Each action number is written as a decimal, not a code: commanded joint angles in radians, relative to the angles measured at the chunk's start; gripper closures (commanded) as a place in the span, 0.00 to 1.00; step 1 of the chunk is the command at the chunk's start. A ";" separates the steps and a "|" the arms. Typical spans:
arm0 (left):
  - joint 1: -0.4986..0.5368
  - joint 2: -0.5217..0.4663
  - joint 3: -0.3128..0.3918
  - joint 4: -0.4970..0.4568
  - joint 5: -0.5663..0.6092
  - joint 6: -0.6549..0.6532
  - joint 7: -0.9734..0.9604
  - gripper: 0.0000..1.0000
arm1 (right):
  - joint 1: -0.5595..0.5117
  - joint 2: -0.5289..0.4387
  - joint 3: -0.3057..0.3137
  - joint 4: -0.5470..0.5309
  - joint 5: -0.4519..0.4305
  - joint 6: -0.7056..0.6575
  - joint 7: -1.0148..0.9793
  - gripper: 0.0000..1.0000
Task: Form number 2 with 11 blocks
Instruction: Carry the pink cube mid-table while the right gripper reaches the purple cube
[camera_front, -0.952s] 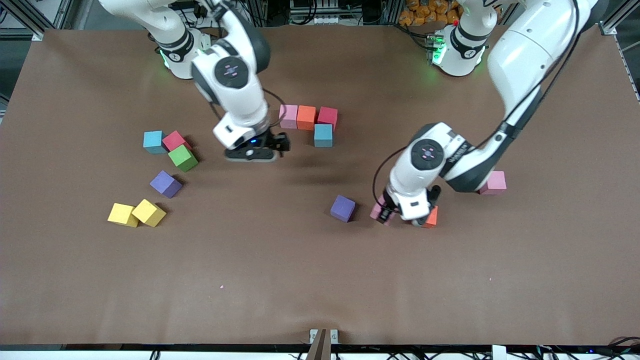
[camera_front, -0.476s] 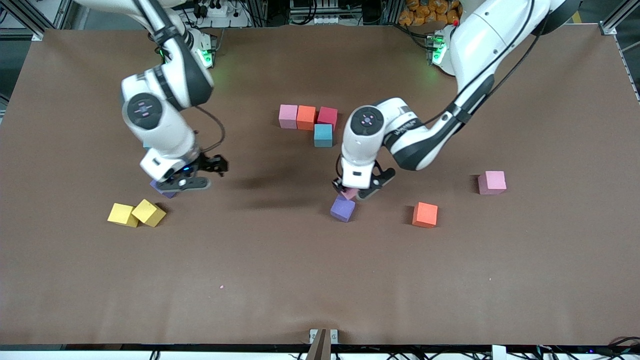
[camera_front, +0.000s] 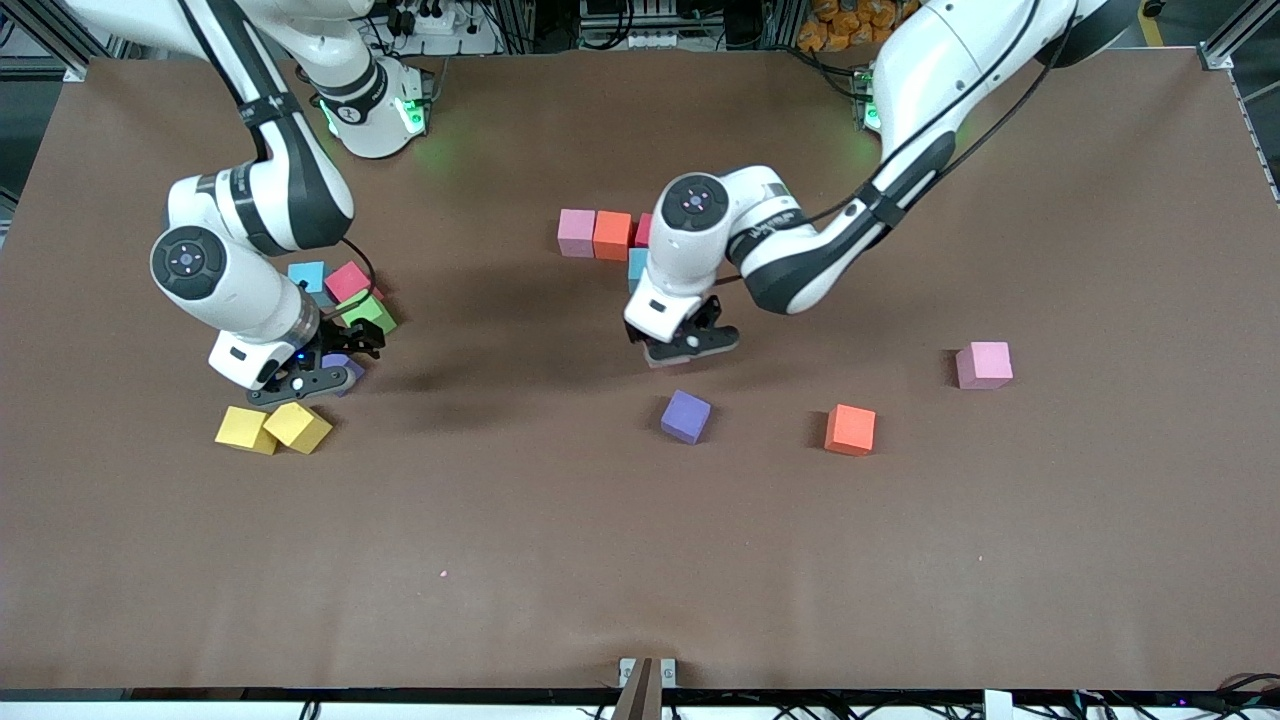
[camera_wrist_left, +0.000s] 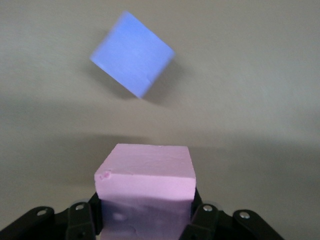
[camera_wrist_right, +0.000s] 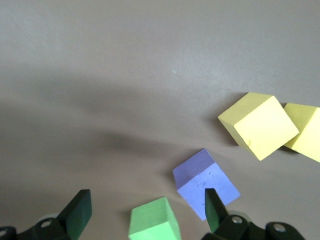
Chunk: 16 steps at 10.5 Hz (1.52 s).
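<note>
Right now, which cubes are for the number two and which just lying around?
Job: row of pink cube, orange cube, red cube, blue cube; held pink cube in left gripper; loose purple cube, loose orange cube, loose pink cube; yellow cubes; other purple cube below right gripper.
Spare: green cube; probably extra blue cube, extra red cube beside it.

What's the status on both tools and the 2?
Left tool shut on pink block, up over bare table by the started digit. Right tool open over purple block. Green cube crowds that pick.
</note>
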 joint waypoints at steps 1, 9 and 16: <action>-0.027 0.047 0.001 0.020 0.002 -0.015 0.080 0.95 | -0.098 0.019 0.017 -0.034 0.002 0.071 -0.152 0.00; -0.082 0.132 0.034 0.071 -0.008 -0.012 0.080 0.95 | -0.158 0.110 0.018 -0.034 0.014 0.105 0.582 0.00; -0.104 0.130 0.034 0.016 -0.001 -0.039 0.103 0.95 | -0.219 0.151 0.015 -0.030 0.011 0.014 0.778 0.00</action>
